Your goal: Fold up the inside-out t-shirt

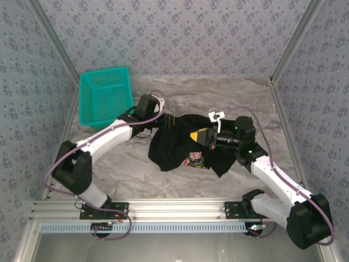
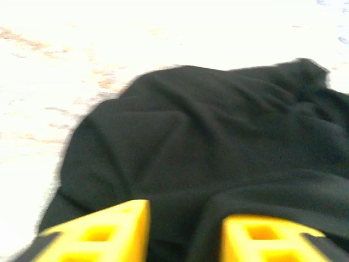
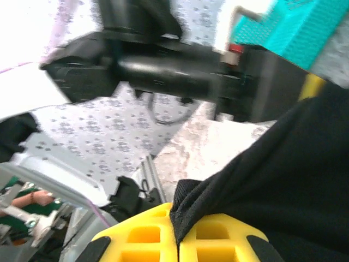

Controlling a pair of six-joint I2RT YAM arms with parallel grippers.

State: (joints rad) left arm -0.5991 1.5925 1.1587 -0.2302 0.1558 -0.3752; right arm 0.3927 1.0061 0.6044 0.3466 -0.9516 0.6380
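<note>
Black soft cloth t-shirt (image 1: 174,147) lies crumpled mid-table on the grey marbled tabletop (image 1: 218,98), with a printed patch showing at its near edge.

Your right gripper (image 3: 177,221): yellow fingers pressed together, pinching a hemmed edge of the shirt.

Your left gripper (image 2: 182,218): fingers spread with a gap between them, black cloth bunched just ahead and beneath.

Both grippers sit near each other, the left at the shirt's far-left edge, the right over its middle.

Teal plastic mesh basket (image 1: 106,95) stands at the far left, apart from the shirt. The left arm (image 1: 109,136) runs just beside it.
</note>
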